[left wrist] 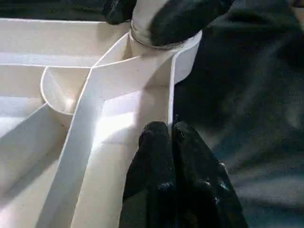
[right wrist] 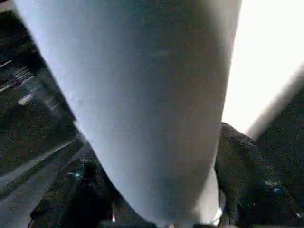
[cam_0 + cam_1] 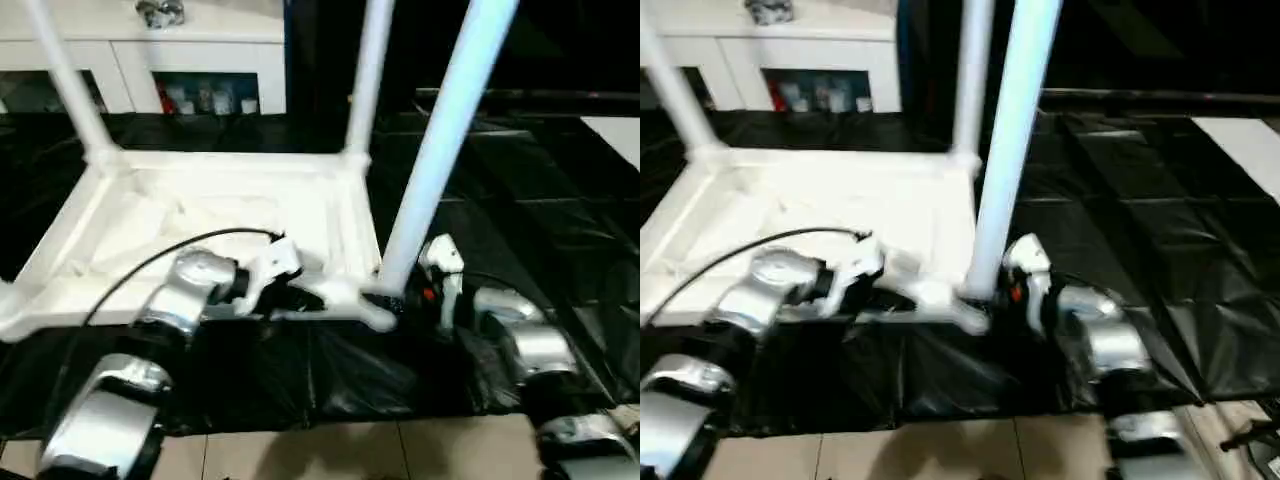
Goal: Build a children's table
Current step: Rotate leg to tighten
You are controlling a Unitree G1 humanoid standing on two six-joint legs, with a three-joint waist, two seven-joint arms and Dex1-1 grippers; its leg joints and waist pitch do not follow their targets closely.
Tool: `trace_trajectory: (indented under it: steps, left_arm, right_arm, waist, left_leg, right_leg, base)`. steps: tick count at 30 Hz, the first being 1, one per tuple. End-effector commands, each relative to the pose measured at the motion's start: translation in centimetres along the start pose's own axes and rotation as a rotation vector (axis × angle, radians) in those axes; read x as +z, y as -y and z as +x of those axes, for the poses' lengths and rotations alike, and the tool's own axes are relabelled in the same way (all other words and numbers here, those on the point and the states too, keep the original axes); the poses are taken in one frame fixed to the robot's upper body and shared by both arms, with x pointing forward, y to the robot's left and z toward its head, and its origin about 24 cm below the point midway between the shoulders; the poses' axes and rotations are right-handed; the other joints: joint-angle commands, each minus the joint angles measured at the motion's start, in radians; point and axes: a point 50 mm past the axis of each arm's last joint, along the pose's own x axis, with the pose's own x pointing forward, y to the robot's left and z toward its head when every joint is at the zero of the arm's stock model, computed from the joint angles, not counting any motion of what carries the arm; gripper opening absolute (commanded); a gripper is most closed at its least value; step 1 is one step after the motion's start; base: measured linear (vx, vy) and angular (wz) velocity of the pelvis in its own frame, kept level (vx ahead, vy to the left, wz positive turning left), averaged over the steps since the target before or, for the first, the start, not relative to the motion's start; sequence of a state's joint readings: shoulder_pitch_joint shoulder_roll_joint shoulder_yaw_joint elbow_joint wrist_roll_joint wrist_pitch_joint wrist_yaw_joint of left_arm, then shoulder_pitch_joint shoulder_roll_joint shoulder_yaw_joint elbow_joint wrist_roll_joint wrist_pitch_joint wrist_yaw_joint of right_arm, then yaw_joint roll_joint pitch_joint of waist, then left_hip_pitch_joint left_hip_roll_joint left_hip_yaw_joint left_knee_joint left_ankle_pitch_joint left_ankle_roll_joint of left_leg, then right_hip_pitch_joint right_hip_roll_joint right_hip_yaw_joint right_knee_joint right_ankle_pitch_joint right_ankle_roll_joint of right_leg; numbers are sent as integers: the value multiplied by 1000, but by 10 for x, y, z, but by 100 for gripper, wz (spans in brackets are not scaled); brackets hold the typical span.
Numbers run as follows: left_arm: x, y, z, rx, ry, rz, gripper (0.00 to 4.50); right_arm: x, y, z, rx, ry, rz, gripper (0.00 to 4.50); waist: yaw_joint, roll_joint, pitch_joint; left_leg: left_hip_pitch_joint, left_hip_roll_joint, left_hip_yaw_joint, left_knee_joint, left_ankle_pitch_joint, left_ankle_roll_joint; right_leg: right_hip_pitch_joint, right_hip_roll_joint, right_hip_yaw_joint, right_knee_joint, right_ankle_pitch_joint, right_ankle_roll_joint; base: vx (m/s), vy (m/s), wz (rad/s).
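Black plastic sheeting [image 3: 520, 200] covers the work table, pale tiles [image 3: 330, 450] show at its near edge, and a white cabinet [image 3: 150, 60] with glass doors stands at the back. In the left eye view the tabletop [image 3: 200, 230] lies upside down on the sheeting, ribbed underside up, with legs rising from its sockets: a far left leg [image 3: 70, 80], a far right leg [image 3: 368, 70], and a near right leg [image 3: 445, 130] tilted in the nearest corner. The left gripper [image 3: 300, 298] rests at the tabletop's near edge, just beside that corner; the right gripper [image 3: 400, 292] sits at the foot of the near right leg. The right eye view shows the same layout, the near right leg [image 3: 1005, 150] rising between the two silver forearms. In the left wrist view the left gripper's [image 1: 171, 130] jaws are pressed together, fingertips [image 1: 154, 137] against the tabletop's rim wall [image 1: 170, 90], while the other gripper's black fingers wrap the leg base in the corner socket. In the right wrist view the leg [image 2: 142, 104] stands between the right gripper's fingers [image 2: 242, 166], which close around it on both sides.
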State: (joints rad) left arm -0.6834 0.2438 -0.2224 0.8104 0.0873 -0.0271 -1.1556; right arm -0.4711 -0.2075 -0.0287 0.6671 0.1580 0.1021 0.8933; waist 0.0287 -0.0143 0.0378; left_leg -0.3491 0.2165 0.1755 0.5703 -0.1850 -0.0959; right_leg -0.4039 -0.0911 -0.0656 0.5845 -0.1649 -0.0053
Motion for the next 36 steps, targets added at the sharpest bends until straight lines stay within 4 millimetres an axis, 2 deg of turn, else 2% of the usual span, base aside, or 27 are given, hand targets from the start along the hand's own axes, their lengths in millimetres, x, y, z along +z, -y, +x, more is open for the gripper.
trace_trajectory:
  steps: [1,2,3,4,5,6,7,9,10,11,12,15,17,18,19,21,22,24,27,28,29,32,34,36]
  left_arm:
    - [19,5,26,29,50,8,0]
    - [21,8,33,33,58,4,0]
    - [23,10,37,33,63,4,0]
    - [27,20,52,25,75,9,0]
    - [28,22,55,22,75,13,0]
    - [28,22,55,22,75,13,0]
    - [30,24,60,29,77,15,0]
    - [30,24,62,47,71,16,0]
    - [29,24,62,54,67,18,0]
    - [29,23,61,63,63,18,0]
    - [29,22,60,66,63,17,0]
    - [26,19,55,77,58,18,0]
    - [23,14,48,87,54,19,0]
    - [23,14,45,82,55,27,0]
    - [23,13,43,74,55,32,0]
    - [22,13,40,50,59,39,0]
    - [21,13,35,14,70,43,0]
    - [21,11,31,-1,71,49,0]
    - [20,9,25,-33,67,73,0]
    - [17,9,20,-74,46,87,0]
    - [16,9,18,-90,35,95,0]
    - [13,9,13,-147,14,109,0]
    - [12,10,8,-194,-1,125,0]
    - [11,10,5,-220,-17,136,0]
  right_arm:
    - [-4,-17,25,12,11,72,253]
    - [-9,-17,29,-44,-13,87,253]
    - [-12,-18,31,-69,-27,106,253]
    - [-20,-23,40,-149,-63,129,253]
    - [-21,-24,42,-160,-66,129,253]
    - [-21,-24,42,-160,-66,129,253]
    - [-20,-28,48,-177,-56,128,253]
    - [-17,-30,51,-204,-35,114,253]
    - [-16,-29,52,-216,-26,97,253]
    - [-14,-28,51,-224,-18,87,287]
    - [-14,-27,51,-221,-11,88,308]
    - [-12,-24,46,-204,-1,82,331]
    - [-9,-17,39,-197,-14,-2,356]
    - [-7,-15,36,-183,-13,-5,356]
    - [-6,-12,33,-163,-12,-9,356]
    - [-4,-10,28,-119,-17,-24,356]
    - [0,-8,22,-45,-18,-23,356]
    - [2,-9,17,22,-23,-23,356]
    - [3,-11,9,148,-69,-71,356]
    - [1,-15,3,264,-120,-109,356]
    - [0,-17,0,303,-137,-119,356]
    - [0,-20,-4,396,-178,-135,356]
    - [-1,-23,-6,466,-208,-151,356]
    - [-1,-25,-6,512,-233,-161,356]
  waist:
    - [-6,1,-53]
    - [-5,1,-53]
    - [-4,5,-54]
    - [-7,4,-55]
    - [-10,4,-55]
    - [-11,4,-54]
    - [-13,9,-53]
    - [-15,6,-53]
    - [-18,6,-52]
    - [-19,12,-51]
    - [-23,10,-51]
    - [-25,10,-53]
    - [-27,12,-55]
    - [-27,10,-57]
    - [-27,3,-57]
    - [-25,6,-58]
    - [-26,-1,-59]
    - [-23,3,-60]
    - [-21,0,-61]
    - [-13,3,-62]
    - [-11,5,-62]
    - [-6,4,-59]
    - [1,7,-57]
    - [5,3,-54]
  left_leg:
    - [0,10,3,-69,-273,21]
    - [0,9,4,-68,-269,24]
    - [0,9,4,-67,-263,26]
    - [-1,9,5,-67,-247,27]
    - [-1,9,5,-67,-245,25]
    - [1,7,7,-66,-253,27]
    - [0,6,7,-66,-268,31]
    - [0,6,6,-68,-282,32]
    - [1,5,5,-69,-313,29]
    - [2,5,3,-69,-324,27]
    - [2,4,3,-70,-344,27]
    - [-1,5,0,-71,-339,34]
    - [-5,7,0,-72,-314,40]
    - [-4,6,2,-69,-301,44]
    - [-4,6,4,-67,-293,57]
    - [-6,6,4,-66,-278,69]
    - [-10,5,6,-64,-258,88]
    - [-12,6,6,-62,-228,101]
    - [-12,6,7,-59,-198,115]
    - [-13,9,8,-56,-173,129]
    - [-12,9,10,-55,-169,134]
    - [-9,13,12,-57,-186,129]
    - [-5,16,12,-59,-217,109]
    - [-5,16,12,-63,-237,96]
  right_leg:
    - [44,-38,32,-77,-351,-198]
    - [45,-38,32,-76,-342,-198]
    - [45,-38,32,-75,-328,-201]
    - [46,-37,33,-72,-289,-210]
    - [44,-38,33,-71,-285,-212]
    - [44,-36,32,-74,-294,-208]
    - [44,-36,32,-77,-305,-204]
    - [43,-35,31,-79,-322,-197]
    - [40,-36,30,-84,-374,-181]
    - [38,-36,30,-85,-386,-179]
    - [37,-35,29,-90,-402,-173]
    - [39,-35,30,-87,-381,-177]
    - [44,-35,30,-81,-321,-193]
    - [45,-34,30,-79,-290,-204]
    - [46,-34,31,-78,-269,-213]
    - [49,-36,32,-74,-250,-222]
    - [53,-35,31,-73,-233,-228]
    - [55,-38,32,-70,-218,-234]
    - [57,-38,31,-66,-182,-248]
    - [62,-36,27,-62,-148,-259]
    - [60,-34,27,-60,-136,-264]
    - [56,-36,27,-60,-155,-272]
    - [53,-38,28,-65,-213,-261]
    - [53,-38,29,-67,-249,-250]
  base:
    - [0,0,0]
    - [0,0,0]
    - [0,0,0]
    - [0,0,0]
    - [0,0,0]
    - [0,0,0]
    - [0,0,0]
    - [0,0,0]
    - [0,0,0]
    - [0,0,0]
    - [0,0,0]
    - [0,0,0]
    - [0,0,0]
    - [0,0,0]
    - [0,0,0]
    - [0,0,0]
    - [0,0,0]
    - [0,0,0]
    - [0,0,0]
    - [0,0,0]
    - [0,0,0]
    - [0,0,0]
    - [0,0,0]
    - [0,0,0]
